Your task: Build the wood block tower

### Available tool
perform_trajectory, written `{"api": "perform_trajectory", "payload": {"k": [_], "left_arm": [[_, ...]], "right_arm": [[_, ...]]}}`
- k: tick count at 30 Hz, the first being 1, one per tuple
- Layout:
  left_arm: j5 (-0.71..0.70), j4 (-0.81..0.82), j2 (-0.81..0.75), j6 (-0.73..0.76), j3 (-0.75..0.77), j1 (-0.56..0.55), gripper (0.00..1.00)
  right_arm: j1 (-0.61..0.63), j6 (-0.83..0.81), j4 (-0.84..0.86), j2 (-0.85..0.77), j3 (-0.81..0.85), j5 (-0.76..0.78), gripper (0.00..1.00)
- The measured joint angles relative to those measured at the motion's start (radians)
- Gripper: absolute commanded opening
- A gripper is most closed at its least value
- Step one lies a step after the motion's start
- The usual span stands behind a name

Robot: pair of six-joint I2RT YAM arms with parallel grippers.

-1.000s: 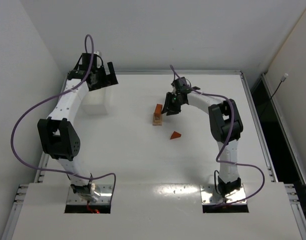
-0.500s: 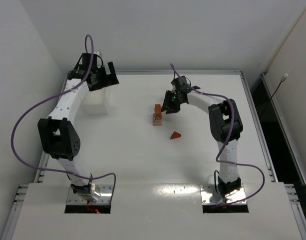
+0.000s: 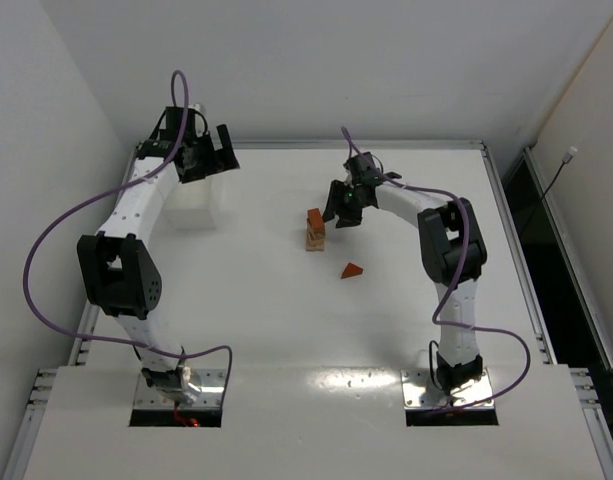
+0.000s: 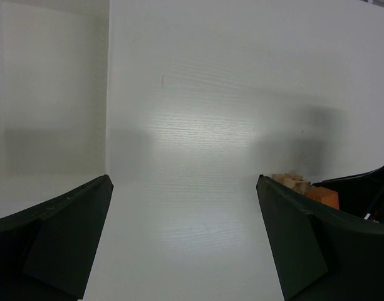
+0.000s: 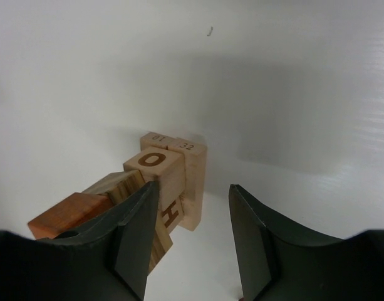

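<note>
So, left gripper [image 3: 208,152]: yours hangs over the far-left corner of the table [image 3: 266,320], jaws spread wide with nothing between them. It is well apart from the blocks, so I expect no trouble from it.
Tray [image 3: 191,212]: it sits under that gripper by the left edge. No blocks show in it from the left wrist view.
Tower [image 3: 315,230]: it stands near mid-table, a little toward the far edge. It is one block wide, tan below with a reddish-brown block [image 5: 66,214] on top.
Right gripper [image 3: 339,212]: it sits just right of the tower below top-block height, low over the table. Its jaws are parted, with the tower's lower blocks partly showing between them. In the right wrist view its left finger [image 5: 138,232] overlaps the upper blocks, and I cannot tell whether it touches them.
Main risk: if you swing that arm left or drop it from here, the finger will likely clip the blocks and topple the column. I would lift straight up first.
Stack risk: the upper blocks look slightly twisted against the lower ones, so a small nudge may be enough.
Wedge [image 3: 353,270]: it lies alone on the table, right of the tower and nearer the near edge. Its sloped faces could slip out of a pinch, so grip the flat sides.
</note>
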Motion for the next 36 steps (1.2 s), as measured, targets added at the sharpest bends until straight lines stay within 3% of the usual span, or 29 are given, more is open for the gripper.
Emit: {"api": "perform_trajectory", "payload": {"k": [5,9,12,19,22,26,36], "left_arm": [[0.008,0.006,0.0,-0.006,0.0,0.0,1.0],[0.005,0.005,0.001,-0.01,-0.001,-0.01,1.0],[0.006,0.011,0.001,-0.01,-0.024,-0.032,0.94],[0.037,0.0,0.006,-0.022,-0.19,-0.132,0.59],[0.041,-0.008,0.035,-0.024,-0.203,-0.182,0.49],[0.045,-0.001,0.098,-0.039,-0.181,-0.242,0.4],[0.094,0.024,0.307,-0.053,-0.034,-0.297,0.4]], "right_arm": [[-0.008,-0.002,-0.002,-0.023,-0.041,0.027,0.46],[-0.008,-0.01,-0.01,-0.065,-0.084,0.044,0.37],[-0.01,-0.02,-0.009,-0.1,-0.113,0.053,0.36],[-0.016,-0.047,-0.01,-0.183,-0.183,0.078,0.24],[-0.023,-0.058,-0.011,-0.223,-0.213,0.087,0.24],[-0.036,-0.077,-0.014,-0.274,-0.247,0.104,0.34],[-0.07,-0.12,-0.016,-0.358,-0.301,0.108,0.37]]}}
